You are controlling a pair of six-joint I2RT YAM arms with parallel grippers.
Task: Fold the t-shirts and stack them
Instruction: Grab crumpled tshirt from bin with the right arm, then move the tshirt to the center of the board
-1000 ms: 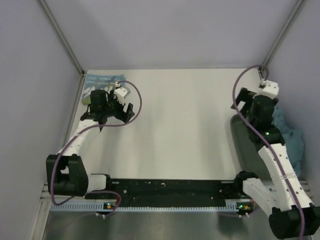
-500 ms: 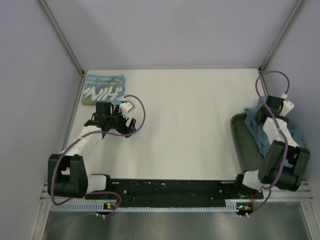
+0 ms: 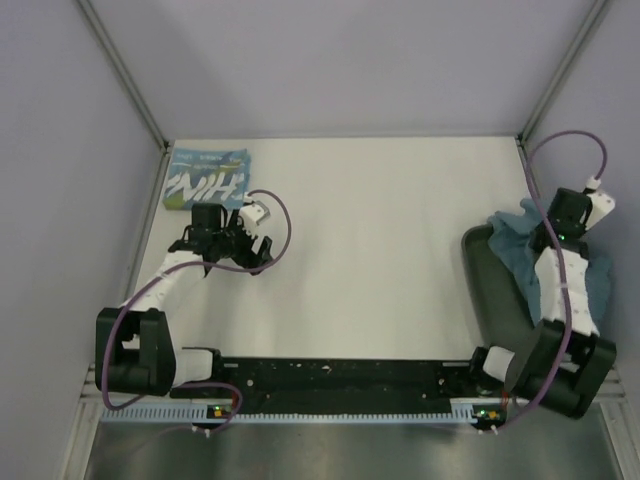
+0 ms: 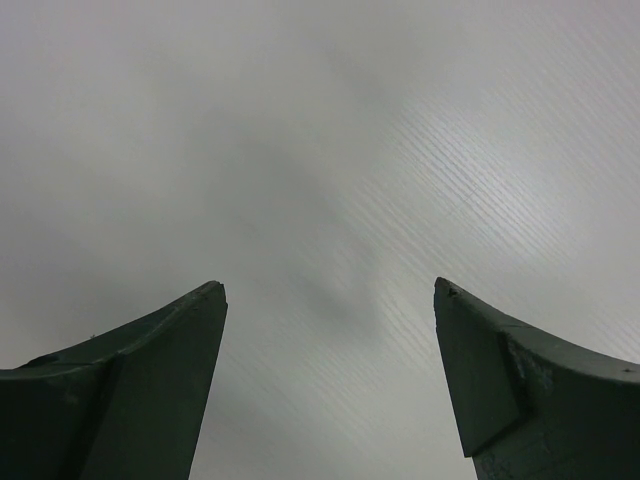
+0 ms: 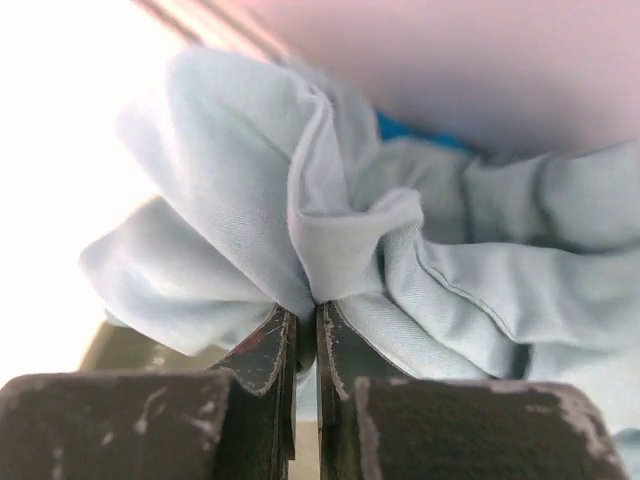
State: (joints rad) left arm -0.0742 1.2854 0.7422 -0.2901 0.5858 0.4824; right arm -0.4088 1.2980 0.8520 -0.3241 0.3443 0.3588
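Slate-teal t-shirt (image 3: 512,240) bunched on the tray (image 3: 488,290) is pinched by the right gripper (image 5: 305,322); left gripper (image 4: 330,290) gapes wide, well apart from the tray.

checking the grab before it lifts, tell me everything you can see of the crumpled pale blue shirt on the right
The crumpled slate-blue soft-cloth t-shirt lies in a loose, unfolded heap on the dark grey-green tray on the robot's right. Deeply creased, no print shows. The right gripper has its fingers shut on one raised fold. A bright blue cloth peeks out behind it.
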